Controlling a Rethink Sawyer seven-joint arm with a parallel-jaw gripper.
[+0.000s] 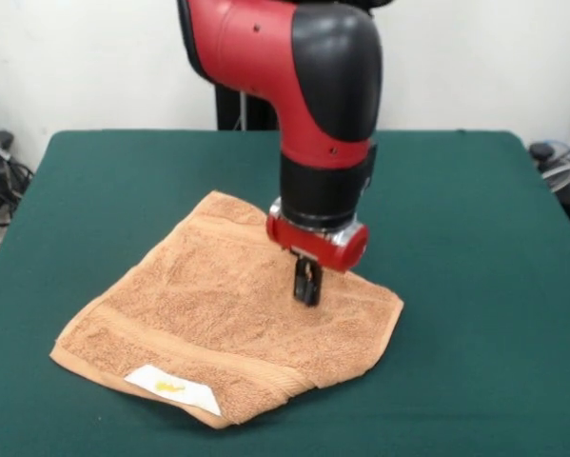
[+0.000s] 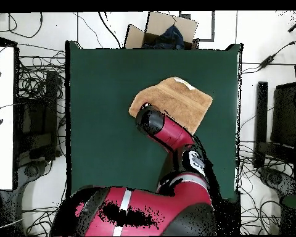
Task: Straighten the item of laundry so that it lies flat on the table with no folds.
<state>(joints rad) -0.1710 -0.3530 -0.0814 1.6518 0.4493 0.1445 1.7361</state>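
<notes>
While the red and black arm (image 1: 304, 86) reached down from above in the front view, its tool (image 1: 307, 282) stood upright over the tan-orange towel (image 1: 218, 305), the dark tips low on the cloth near the towel's corner on the picture's right. The two fingers looked drawn close together, with no clear gap between them, and whether any terry was pinched between them I could not tell. The towel lay spread on the green desk (image 1: 475, 238), turned like a diamond, mostly flat with soft ripples across its middle. Its white label (image 1: 173, 388) with yellow print sat at the edge nearest the camera, where that edge looked slightly rolled or doubled. In the overhead view the towel (image 2: 181, 99) lay toward the desk's (image 2: 101, 111) upper middle, and the arm (image 2: 166, 133) covered its lower left part, hiding the tool there. A cardboard box (image 2: 166, 31) sat beyond the desk's top edge.
</notes>
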